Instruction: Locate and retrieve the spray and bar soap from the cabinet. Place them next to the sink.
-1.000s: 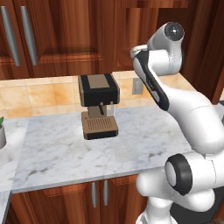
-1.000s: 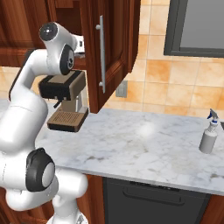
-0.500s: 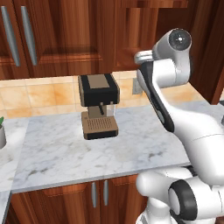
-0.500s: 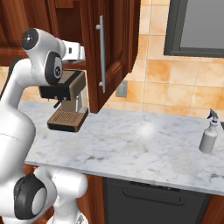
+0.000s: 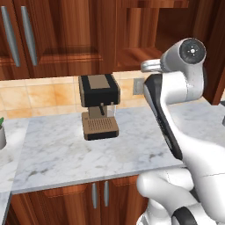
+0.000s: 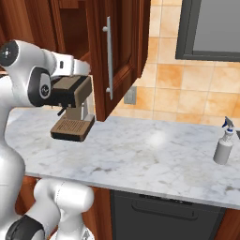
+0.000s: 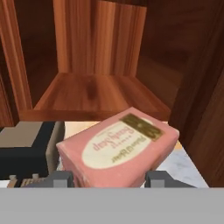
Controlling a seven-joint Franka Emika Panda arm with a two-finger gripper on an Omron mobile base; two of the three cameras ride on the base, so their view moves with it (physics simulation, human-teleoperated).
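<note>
The bar soap (image 7: 118,151), a pink block with a pale oval label, sits between my gripper's (image 7: 109,179) two dark fingertips (image 7: 59,179), which are shut on its sides. Behind it the cabinet's bare wooden shelf (image 7: 96,94) lies just ahead and slightly above. From the left base view, my hand (image 5: 151,66) hovers in front of the open cabinet (image 5: 136,39), to the right of the coffee machine and higher than it. The spray (image 6: 224,143), a pale bottle with a blue-tipped nozzle, stands upright on the counter at the far right, well away from the arm.
A brown and black coffee machine (image 5: 99,105) stands on the marble counter (image 5: 66,154) to the left of my hand. The cabinet's open door (image 6: 117,51) juts out to the right of the hand. Closed cabinets with long grey handles (image 5: 15,35) hang at the left.
My hand has come down and back from the cabinet opening with the bar soap in it, and the arm's upper joints have swung outward. The spray has not moved.
</note>
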